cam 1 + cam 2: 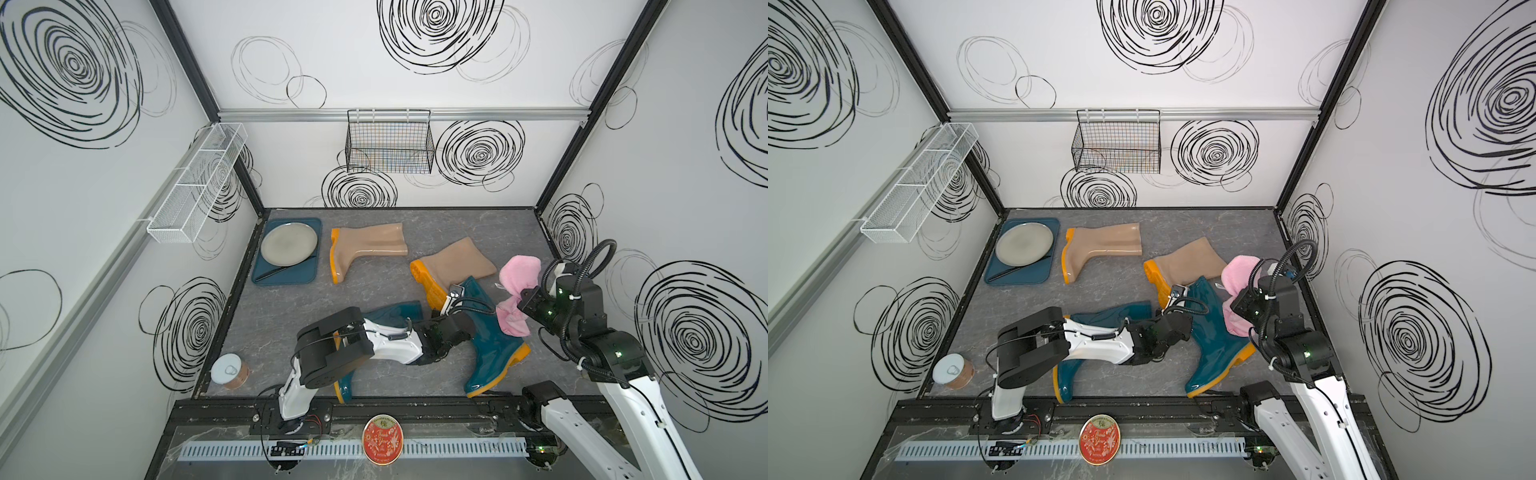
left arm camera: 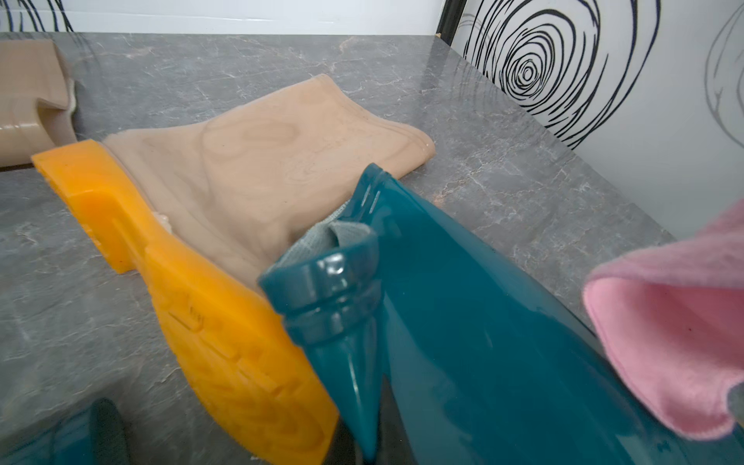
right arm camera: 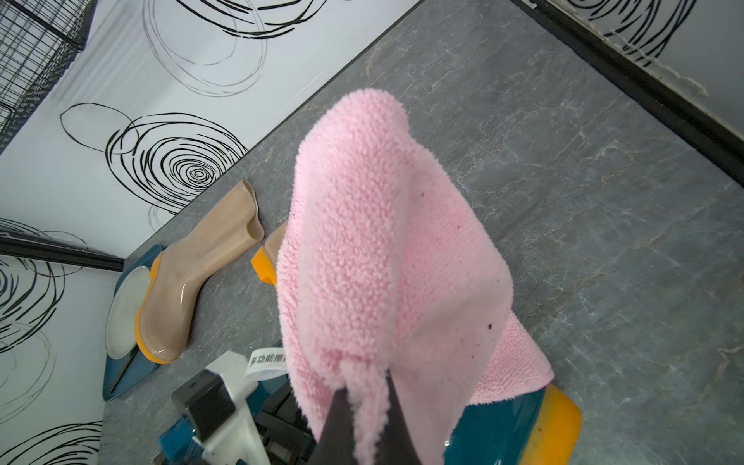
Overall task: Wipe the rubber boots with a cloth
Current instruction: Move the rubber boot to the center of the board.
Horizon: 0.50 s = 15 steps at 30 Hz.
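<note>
Four rubber boots lie on the grey table. Two beige ones [image 1: 365,245] [image 1: 453,262] are at the back, both visible in the left wrist view, the nearer [image 2: 261,173] sole-on. One dark teal boot [image 1: 390,316] lies partly under my left arm. My left gripper [image 1: 453,320] [image 2: 370,443] is shut on a pinched fold at the shaft rim of the other teal boot [image 1: 490,345] [image 2: 483,322]. My right gripper [image 1: 521,305] [image 3: 364,396] is shut on the fluffy pink cloth [image 1: 519,270] [image 3: 362,241], whose lower end drapes onto that boot near its orange sole.
A teal tray [image 1: 266,274] with a grey plate and a knife sits at the back left. A can [image 1: 228,370] stands front left, a round red tin [image 1: 381,438] on the front rail. A black wire basket [image 1: 388,141] and a white mesh shelf [image 1: 199,183] hang on the walls.
</note>
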Tool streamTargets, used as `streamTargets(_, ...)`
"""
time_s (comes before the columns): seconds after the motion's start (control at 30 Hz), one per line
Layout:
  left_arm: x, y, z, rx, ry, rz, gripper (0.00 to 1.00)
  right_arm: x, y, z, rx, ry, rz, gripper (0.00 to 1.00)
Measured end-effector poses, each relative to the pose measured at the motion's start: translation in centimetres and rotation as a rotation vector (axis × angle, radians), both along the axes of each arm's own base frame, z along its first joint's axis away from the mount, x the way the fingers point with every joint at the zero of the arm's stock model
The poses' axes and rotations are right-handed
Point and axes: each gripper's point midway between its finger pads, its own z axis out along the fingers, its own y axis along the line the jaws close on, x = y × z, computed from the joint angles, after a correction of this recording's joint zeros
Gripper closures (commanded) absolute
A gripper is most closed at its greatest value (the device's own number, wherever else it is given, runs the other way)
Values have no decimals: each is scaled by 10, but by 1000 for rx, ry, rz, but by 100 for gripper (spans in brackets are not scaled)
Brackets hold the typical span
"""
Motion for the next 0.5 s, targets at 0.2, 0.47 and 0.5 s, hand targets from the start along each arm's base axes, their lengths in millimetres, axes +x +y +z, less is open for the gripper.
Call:
streamTargets(0.2,29,-8,3,-39,1,-4,100,-1,-2,1,-9,-8,1,100)
streamTargets(0.47,127,37,5,45,-46,157,100,5,-4,-5,-52,16,0,100)
streamTargets(0.5,136,44,5,60,-53,176,100,6,-5,-6,-57,20,-1,100)
